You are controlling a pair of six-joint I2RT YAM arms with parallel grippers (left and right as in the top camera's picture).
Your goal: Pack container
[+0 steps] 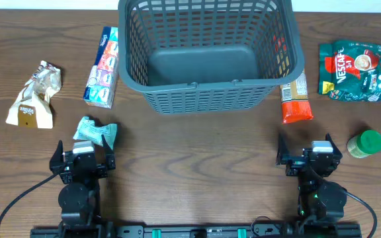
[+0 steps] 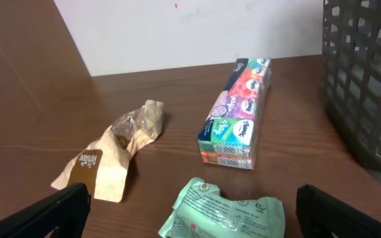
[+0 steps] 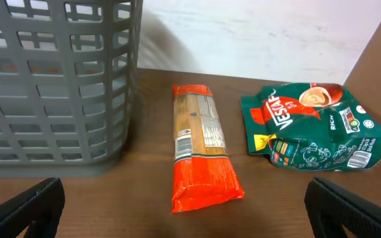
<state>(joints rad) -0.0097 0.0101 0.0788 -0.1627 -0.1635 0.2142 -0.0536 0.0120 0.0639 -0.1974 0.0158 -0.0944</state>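
Note:
The dark grey slotted basket (image 1: pixel 207 56) stands at the back centre, empty; its wall shows in the left wrist view (image 2: pixel 366 79) and the right wrist view (image 3: pixel 51 79). My left gripper (image 1: pixel 83 158) is open and empty near the front left, just in front of a crumpled mint-green packet (image 1: pixel 96 131) (image 2: pixel 227 211). My right gripper (image 1: pixel 308 155) is open and empty at the front right, facing an orange packet (image 1: pixel 295 99) (image 3: pixel 202 155) lying beside the basket's right wall.
A multicolour tissue pack (image 1: pixel 103 66) (image 2: pixel 237 116) lies left of the basket. A tan crumpled bag (image 1: pixel 35 96) (image 2: pixel 114 149) lies at far left. A green Nescafe bag (image 1: pixel 356 71) (image 3: pixel 313 125) and a green-lidded jar (image 1: pixel 364 143) sit at right.

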